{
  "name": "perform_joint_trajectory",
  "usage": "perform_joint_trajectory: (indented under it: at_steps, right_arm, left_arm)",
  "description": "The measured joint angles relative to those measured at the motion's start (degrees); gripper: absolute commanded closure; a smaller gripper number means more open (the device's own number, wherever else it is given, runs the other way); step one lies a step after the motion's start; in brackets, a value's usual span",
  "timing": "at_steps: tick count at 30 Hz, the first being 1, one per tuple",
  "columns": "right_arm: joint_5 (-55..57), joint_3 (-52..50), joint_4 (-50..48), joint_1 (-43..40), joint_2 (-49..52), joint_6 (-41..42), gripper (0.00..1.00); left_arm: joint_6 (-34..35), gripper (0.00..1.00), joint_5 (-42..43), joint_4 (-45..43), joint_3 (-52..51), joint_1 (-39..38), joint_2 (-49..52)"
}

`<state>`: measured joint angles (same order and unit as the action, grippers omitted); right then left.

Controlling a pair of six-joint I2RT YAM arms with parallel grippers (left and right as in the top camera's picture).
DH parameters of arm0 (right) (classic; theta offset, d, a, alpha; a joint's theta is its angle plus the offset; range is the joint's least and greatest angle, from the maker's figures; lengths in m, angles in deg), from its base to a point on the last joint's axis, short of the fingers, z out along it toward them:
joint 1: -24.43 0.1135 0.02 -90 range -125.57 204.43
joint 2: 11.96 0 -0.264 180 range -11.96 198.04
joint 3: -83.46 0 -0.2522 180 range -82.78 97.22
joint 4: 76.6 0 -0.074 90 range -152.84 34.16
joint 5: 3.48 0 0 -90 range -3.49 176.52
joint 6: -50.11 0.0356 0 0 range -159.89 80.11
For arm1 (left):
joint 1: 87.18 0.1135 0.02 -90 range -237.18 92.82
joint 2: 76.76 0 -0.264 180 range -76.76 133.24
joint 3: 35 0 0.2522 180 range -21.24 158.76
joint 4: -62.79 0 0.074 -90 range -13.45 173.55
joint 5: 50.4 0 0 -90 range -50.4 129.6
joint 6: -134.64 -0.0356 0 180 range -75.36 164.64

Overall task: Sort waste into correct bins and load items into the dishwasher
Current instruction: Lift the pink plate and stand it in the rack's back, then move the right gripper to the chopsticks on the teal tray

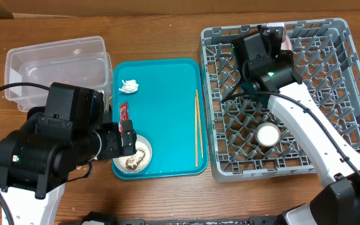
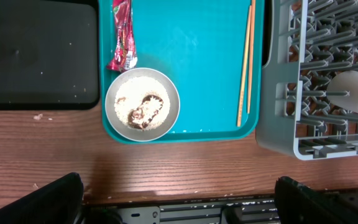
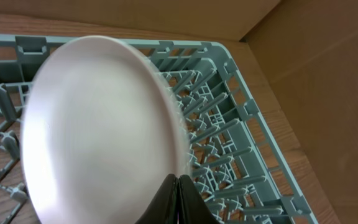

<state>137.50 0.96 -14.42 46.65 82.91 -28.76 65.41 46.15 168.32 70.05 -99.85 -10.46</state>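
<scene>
R gripper [image 3: 178,198]: shut beside plate [image 3: 104,124], not holding it; plate tilted, at far side of rack [image 3: 241,180].
L gripper [image 2: 179,190]: spread wide, empty, near bowl [image 2: 112,93] w/ scraps [image 2: 143,109] on teal tray [image 2: 191,62].
Risk: plate loose, not held. Plate may slip or drop flat across pegs [image 3: 222,134].

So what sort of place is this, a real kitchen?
Probably not. It looks like a tabletop dish-clearing test setup. A grey dish rack, a teal tray and a clear tub sit side by side on a plain wooden table, with no sink or counter in view.
</scene>
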Motion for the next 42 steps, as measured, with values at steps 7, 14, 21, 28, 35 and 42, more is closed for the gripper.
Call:
perform_joint_trajectory:
  at_steps: [7,14,21,28,35,42]
  right_arm:
    - [-0.17,0.00,1.44,0.00,0.00,2.32,0.96]
    - [-1.31,0.00,1.57,0.15,0.00,2.93,0.93]
    - [-14.67,0.00,1.55,4.13,-3.21,3.39,0.67]
    - [-36.74,0.26,1.62,9.53,-9.16,3.76,0.56]
    - [-50.77,0.35,6.19,15.12,-8.92,3.82,0.62]
    - [-49.66,-4.33,5.99,19.47,-1.73,5.60,0.67]
  left_arm:
    - [0.02,0.00,0.00,-0.02,0.00,0.00,0.00]
    - [0.00,0.00,0.00,-0.02,0.00,0.00,0.00]
    - [0.02,0.00,0.00,-0.02,0.00,0.00,0.00]
    - [0.02,0.00,0.00,-0.02,0.00,0.00,0.00]
    - [0.02,0.00,0.00,-0.02,0.00,0.00,0.00]
    - [0.00,0.00,0.00,-0.02,0.00,0.00,0.00]
